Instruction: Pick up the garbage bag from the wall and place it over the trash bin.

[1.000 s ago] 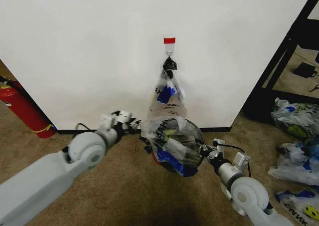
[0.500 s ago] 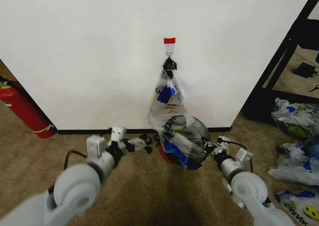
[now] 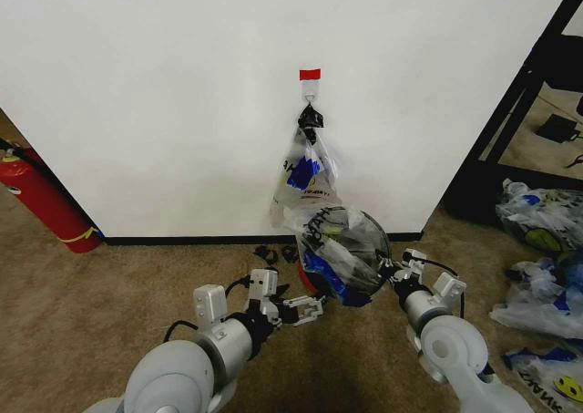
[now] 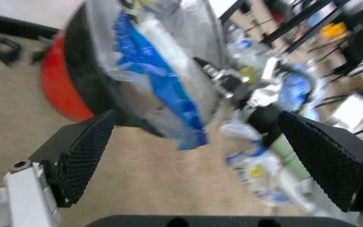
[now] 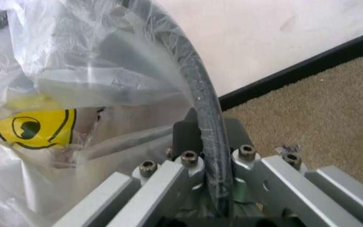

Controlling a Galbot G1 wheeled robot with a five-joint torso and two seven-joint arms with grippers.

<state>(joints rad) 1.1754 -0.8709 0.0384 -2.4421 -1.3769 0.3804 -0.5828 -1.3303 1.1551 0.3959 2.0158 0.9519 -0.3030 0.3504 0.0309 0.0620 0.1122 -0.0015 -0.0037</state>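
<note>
Crinkled see-through plastic covers most of the trash bin (image 3: pixel 357 249) in the head view: the garbage bag (image 3: pixel 339 260), with its blue patches and black print, is draped over the black bin at the foot of the wall (image 3: pixel 164 103), just below the narrower bundle of bags (image 3: pixel 306 176) hanging from the hook (image 3: pixel 311 90). As a judgement, the bag is off the wall and on the bin, but it sits bunched on one side, so spreading it round the rim looks unfinished. The left hand (image 3: pixel 308 307) hovers just beside the bin on the carpet side, released, fingers spread and apart from the bag. The right hand (image 3: pixel 387 269) reaches in against the bin's opposite side, forearm low over the carpet.

From the left wrist, the two meshed fingers (image 4: pixel 81 151) stand wide apart with nothing between them, the bagged bin and its red base just beyond.

From the right wrist, the right hand is clenched on the bin's dark rim (image 5: pixel 202 109) through the plastic; the bag's yellow smiley face (image 5: pixel 33 126) lies just beside the grip.
</note>
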